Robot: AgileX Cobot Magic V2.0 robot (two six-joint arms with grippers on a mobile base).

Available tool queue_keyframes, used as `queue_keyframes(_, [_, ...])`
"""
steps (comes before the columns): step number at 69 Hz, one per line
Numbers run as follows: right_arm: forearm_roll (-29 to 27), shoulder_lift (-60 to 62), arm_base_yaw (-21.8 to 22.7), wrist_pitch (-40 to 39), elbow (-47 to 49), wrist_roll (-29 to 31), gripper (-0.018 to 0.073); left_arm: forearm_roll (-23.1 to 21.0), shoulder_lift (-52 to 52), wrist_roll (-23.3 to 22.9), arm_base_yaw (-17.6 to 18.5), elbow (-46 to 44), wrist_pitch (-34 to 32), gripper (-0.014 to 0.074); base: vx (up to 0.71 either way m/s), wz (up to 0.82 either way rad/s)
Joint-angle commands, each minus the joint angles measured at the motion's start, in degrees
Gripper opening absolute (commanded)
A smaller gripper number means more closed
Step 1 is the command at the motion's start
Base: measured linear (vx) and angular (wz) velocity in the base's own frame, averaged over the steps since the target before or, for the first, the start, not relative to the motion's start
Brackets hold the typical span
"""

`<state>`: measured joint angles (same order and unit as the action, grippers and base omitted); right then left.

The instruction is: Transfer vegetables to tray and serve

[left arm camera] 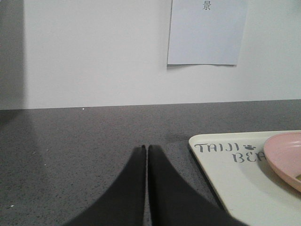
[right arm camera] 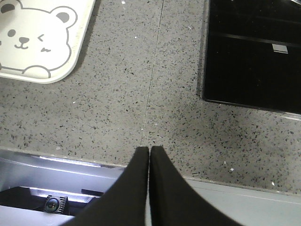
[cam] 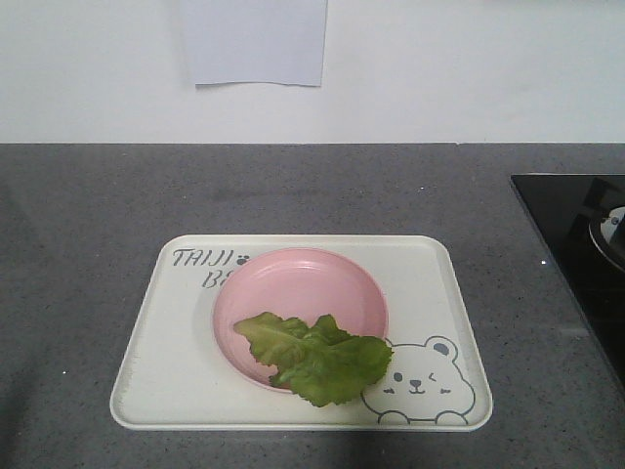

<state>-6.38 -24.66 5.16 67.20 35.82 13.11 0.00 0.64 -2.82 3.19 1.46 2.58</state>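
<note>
Lettuce (cam: 314, 357) on pink plate (cam: 293, 283), inside tray (cam: 166, 366), appears only in front view. Left gripper (left arm camera: 146, 148) and right gripper (right arm camera: 149, 149), both closed and empty, hover over bare counter (cam: 88, 215).

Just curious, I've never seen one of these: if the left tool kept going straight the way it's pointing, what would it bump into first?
Probably nothing soon: the shut left tool points over bare grey counter toward the white wall. The tray lies off to its right, seemingly outside that line.

Bench (cam: 88, 215) lay bare left of, behind and right of tray (cam: 166, 362); black cooktop (cam: 576, 234) bounded the right edge; wall (cam: 439, 68) closed the rear; pink plate (cam: 303, 288) occupied tray centre
</note>
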Motion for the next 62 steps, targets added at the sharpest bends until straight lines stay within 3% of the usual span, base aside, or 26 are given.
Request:
queue_keyframes(1, [0.2,-0.6,0.1,-3.0,1.3,0.4,-0.0008,-0.6,0.9,0.0,0.2,1.4,-4.5,-0.0006,0.0,0.0])
queue_keyframes(8, [-0.6,-0.5,0.1,-6.5,1.1,-0.3,-0.0008,-0.6,0.9,0.0,0.2,1.4,-4.5,-0.0006,0.0,0.0])
queue_keyframes(14, [-1.2,1.4,0.1,-16.2,-0.9,-2.1,-0.0008,-0.6,0.9,0.0,0.2,1.4,-4.5,-0.0006,0.0,0.0])
queue_keyframes(30, [-1.5,10.6,0.0,-36.5,-14.0,-3.1,-0.0006,-0.6,0.9,0.0,0.2,1.4,-4.5,-0.0006,0.0,0.0])
queue_keyframes(40, [-0.6,16.1,0.0,-43.9,-21.6,-6.1,-0.0004,-0.6,0.9,0.0,0.2,1.4,-4.5,-0.0006,0.0,0.0])
queue_keyframes(52, [4.4,20.4,-0.3,-49.7,-28.9,-10.9,-0.0004,-0.6,0.9,0.0,0.2,1.4,-4.5,-0.0006,0.0,0.0])
queue_keyframes(62, [9.7,22.6,-5.2,-59.8,-34.9,-17.5,-0.0004,-0.6,0.9,0.0,0.2,1.4,-4.5,-0.0006,0.0,0.0])
